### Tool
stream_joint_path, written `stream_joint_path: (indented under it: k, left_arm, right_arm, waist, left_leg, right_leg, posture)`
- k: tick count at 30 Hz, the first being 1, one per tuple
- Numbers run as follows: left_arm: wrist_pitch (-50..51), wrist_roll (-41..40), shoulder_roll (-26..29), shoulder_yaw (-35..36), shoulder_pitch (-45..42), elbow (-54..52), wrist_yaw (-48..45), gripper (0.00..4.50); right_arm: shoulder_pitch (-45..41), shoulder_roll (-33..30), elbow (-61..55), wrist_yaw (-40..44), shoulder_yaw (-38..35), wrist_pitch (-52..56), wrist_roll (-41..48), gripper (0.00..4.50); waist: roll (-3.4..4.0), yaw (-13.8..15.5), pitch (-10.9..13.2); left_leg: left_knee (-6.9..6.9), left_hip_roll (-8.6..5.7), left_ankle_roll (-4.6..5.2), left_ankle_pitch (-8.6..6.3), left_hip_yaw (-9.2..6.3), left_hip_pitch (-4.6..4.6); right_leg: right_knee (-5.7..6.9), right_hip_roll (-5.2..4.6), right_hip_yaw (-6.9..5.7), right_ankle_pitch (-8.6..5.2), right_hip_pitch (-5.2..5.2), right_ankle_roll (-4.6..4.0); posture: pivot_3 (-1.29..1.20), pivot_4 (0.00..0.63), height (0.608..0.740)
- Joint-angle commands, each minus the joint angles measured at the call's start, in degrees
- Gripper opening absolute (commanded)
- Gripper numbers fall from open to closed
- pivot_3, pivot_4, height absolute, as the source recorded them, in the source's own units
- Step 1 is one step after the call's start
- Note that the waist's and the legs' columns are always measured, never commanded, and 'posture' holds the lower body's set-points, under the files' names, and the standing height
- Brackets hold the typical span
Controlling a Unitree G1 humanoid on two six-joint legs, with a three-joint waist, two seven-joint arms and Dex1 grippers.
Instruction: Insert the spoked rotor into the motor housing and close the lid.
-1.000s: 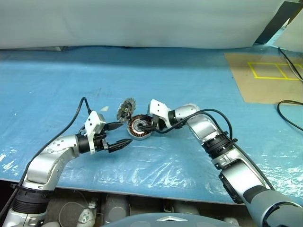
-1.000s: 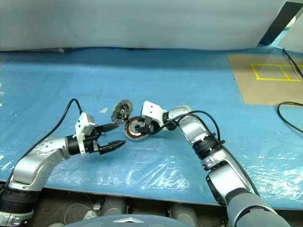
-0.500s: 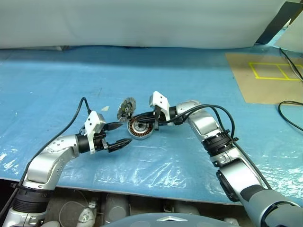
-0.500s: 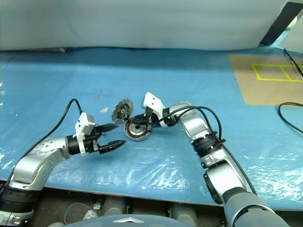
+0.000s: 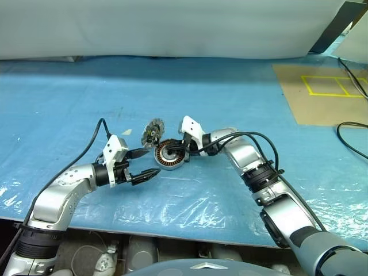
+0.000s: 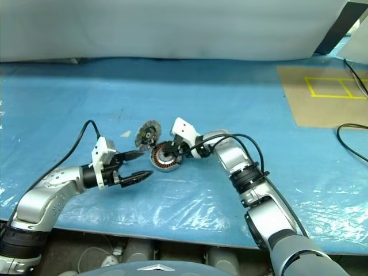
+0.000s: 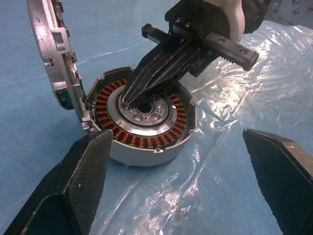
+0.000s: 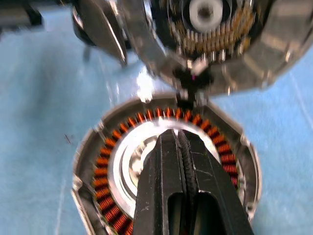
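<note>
Head views: on the blue plastic-covered table [image 5: 241,98], the motor housing [image 5: 169,155] lies flat at centre, its ring of copper windings facing up. The lid [image 5: 152,133] stands tilted on edge at the housing's 11 o'clock, apparently hinged or propped open to keep the bore clear. The right gripper [image 5: 171,150] reaches in from 3 o'clock, its black fingers pressed together with their tips over the housing's middle. The left gripper [image 5: 150,164] hangs just beside the housing at 8 o'clock, fingers spread wide and holding nothing, seemingly waiting to steady the housing or swing the lid down.

Left wrist view: between this gripper's two spread fingers [image 7: 73,186], the housing sits with a shiny silver ring inside the windings, which looks to be the spoked rotor [image 7: 149,107] already seated. The right gripper's joined tips rest at the rotor's hub, at about 10 o'clock of its centre, likely pressing it home rather than gripping. The open lid rises at the housing's 9 o'clock edge.

Right wrist view: the closed fingers [image 8: 166,186] lie across the rotor from 6 o'clock toward the hub, nothing pinched between them. The lid looms beyond the housing's 12 o'clock rim, its inner face turned this way. By this reading, closing the lid is what remains.
</note>
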Motion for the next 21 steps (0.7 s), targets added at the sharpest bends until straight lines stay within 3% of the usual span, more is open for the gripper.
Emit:
stream_joint_path:
  k: [1, 6, 14, 21]
  left_arm:
    - [-0.92, -0.3, 0.13, 0.06, -0.64, -1.28, -0.39, 4.5]
    - [-1.0, -0.25, 0.16, 0.14, -0.93, -1.07, -0.41, 4.5]
    - [-0.97, -0.28, 0.07, 0.07, -0.99, -1.08, -0.37, 4.5]
    - [-0.84, -0.38, -0.22, -0.12, -0.87, -1.27, -0.23, 4.5]
  right_arm:
    - [1.45, -0.22, 3.11, -1.05, 2.41, -1.03, -3.16, 0.02]
    - [1.02, 0.42, 2.97, -1.29, 1.52, -1.52, -2.5, 0.02]
    - [-1.89, 3.55, -5.38, 3.03, -8.33, 10.4, 11.66, 0.02]
    - [0.21, 1.36, -0.48, 0.24, 0.1, 3.81, 1.75, 0.02]
  waist:
    - [0.0, -0.06, -0.01]
    - [0.0, -0.07, -0.01]
    - [0.01, -0.1, 0.0]
    - [0.01, 0.0, -0.01]
  left_leg:
    - [0.0, 0.0, 0.0, 0.0, 0.0, 0.04]
    - [0.06, 0.02, 0.01, 0.0, 0.0, 0.22]
    - [0.1, 0.03, 0.02, 0.01, 0.01, -0.09]
    - [-0.05, -0.01, 0.0, 0.01, 0.0, -0.27]
  right_leg:
    - [0.0, 0.0, 0.0, 0.0, 0.03, 0.0]
    - [0.0, -0.02, 0.02, -0.01, 0.16, -0.01]
    - [0.01, -0.01, 0.03, 0.0, -0.09, -0.01]
    - [0.04, 0.01, -0.07, 0.11, -0.28, 0.17]
  posture:
    - [0.0, 0.15, 0.74]
    - [0.0, 0.15, 0.74]
    - [0.0, 0.15, 0.74]
    - [0.0, 0.15, 0.74]
